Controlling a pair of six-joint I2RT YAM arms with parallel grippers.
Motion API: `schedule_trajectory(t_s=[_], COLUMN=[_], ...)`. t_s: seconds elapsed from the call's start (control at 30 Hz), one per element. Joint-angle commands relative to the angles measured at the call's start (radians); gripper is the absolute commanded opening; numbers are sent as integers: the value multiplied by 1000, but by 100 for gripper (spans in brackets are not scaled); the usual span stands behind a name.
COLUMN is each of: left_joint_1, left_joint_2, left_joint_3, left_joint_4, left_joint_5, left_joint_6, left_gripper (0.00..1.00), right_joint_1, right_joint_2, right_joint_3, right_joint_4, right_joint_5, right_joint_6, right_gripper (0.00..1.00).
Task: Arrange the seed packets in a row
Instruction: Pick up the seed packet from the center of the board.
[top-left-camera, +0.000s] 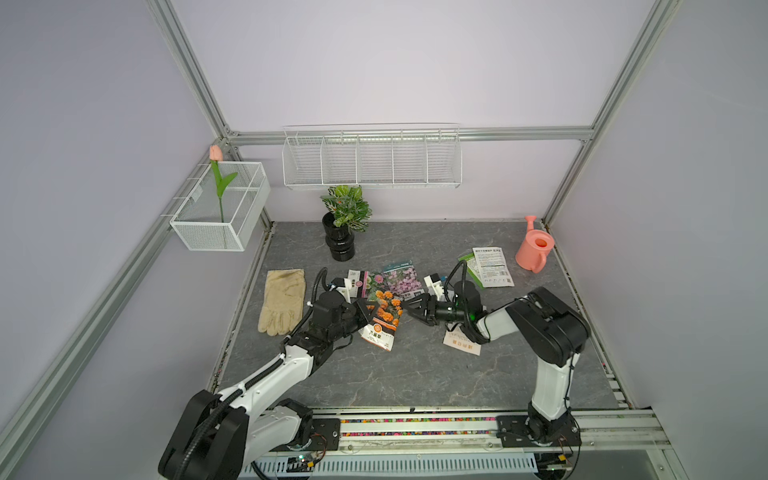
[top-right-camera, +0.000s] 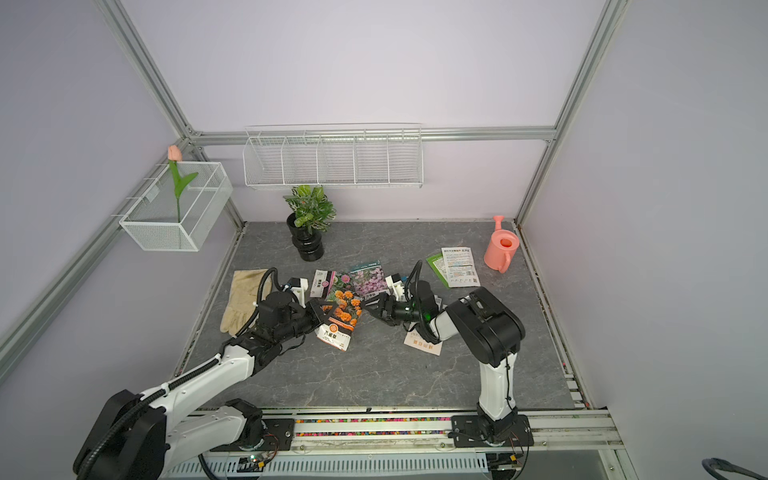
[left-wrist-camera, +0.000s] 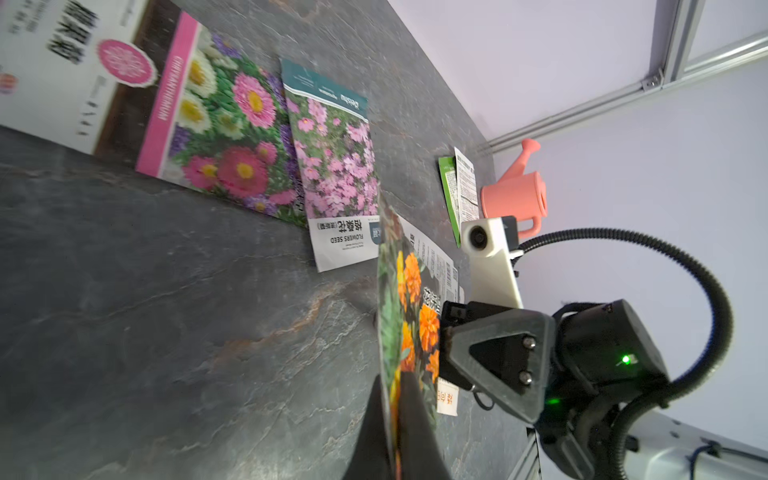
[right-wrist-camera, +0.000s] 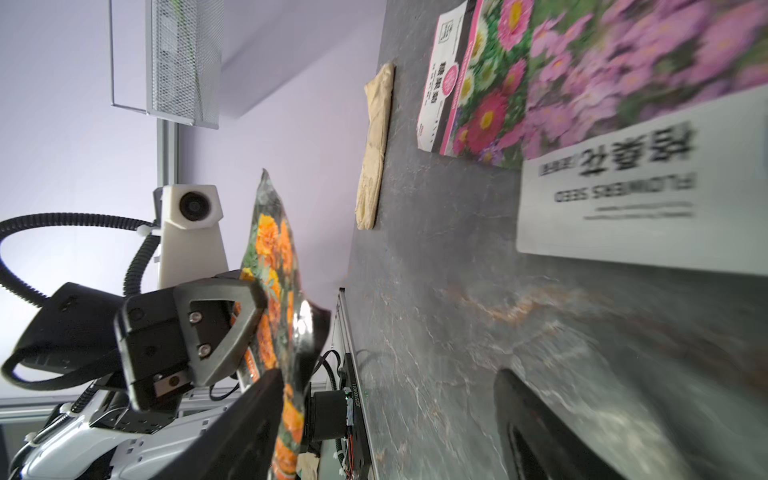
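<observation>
My left gripper (top-left-camera: 368, 309) (left-wrist-camera: 392, 399) is shut on the edge of an orange-flower seed packet (top-left-camera: 384, 316) (right-wrist-camera: 272, 249) and holds it tilted above the table. My right gripper (top-left-camera: 409, 309) (right-wrist-camera: 386, 395) stands open right beside that packet's other edge, one finger close to it. Behind them, a mixed-flower packet (top-left-camera: 368, 282) and a pink-flower packet (top-left-camera: 402, 276) lie overlapping. Farther right, a white-backed packet (top-left-camera: 492, 268) lies on a green one (top-left-camera: 469, 266). A packet with orange print (top-left-camera: 461, 343) is partly hidden under my right arm.
A beige glove (top-left-camera: 282, 301) lies at the left. A potted plant (top-left-camera: 340, 241) stands at the back, and a pink watering can (top-left-camera: 534, 249) sits in the back right corner. A wire rack (top-left-camera: 372, 160) and a mesh basket (top-left-camera: 220, 212) hang on the walls.
</observation>
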Motion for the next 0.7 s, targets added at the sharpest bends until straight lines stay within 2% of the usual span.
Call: schedule_trajectory(t_s=[0.0, 0.23, 0.3, 0.47, 0.5, 0.53, 0.6, 0.63, 0.67], left_joint_1=[-2, 0, 0, 5, 6, 8, 21, 31, 46], left_joint_2=[-76, -147, -147, -145, -147, -152, -163, -170, -180], left_joint_3=[16, -14, -25, -22, -19, -14, -4, -1, -1], left_joint_4=[-134, -190, -180, -217, -232, -261, -321, -342, -358], left_joint_5=[-122, -169, -169, -195, -205, -222, -251, -255, -254], left_joint_6=[-23, -15, -15, -9, -4, 0, 4, 8, 12], left_gripper=[0, 0, 0, 0, 0, 4, 13, 22, 38], right_joint_1=[51, 131, 144, 173, 178, 182, 189, 191, 194], right_joint_2=[81, 54, 50, 53, 51, 51, 55, 60, 65], right_joint_3=[64, 112, 127, 160, 160, 160, 193, 198, 202], right_joint_4=[313, 218, 203, 163, 149, 134, 115, 107, 100], right_joint_5=[18, 49, 47, 54, 54, 56, 55, 57, 60], right_joint_6=[191, 125, 125, 115, 106, 97, 84, 77, 71], right_gripper=[77, 70, 65, 18, 13, 7, 7, 7, 7])
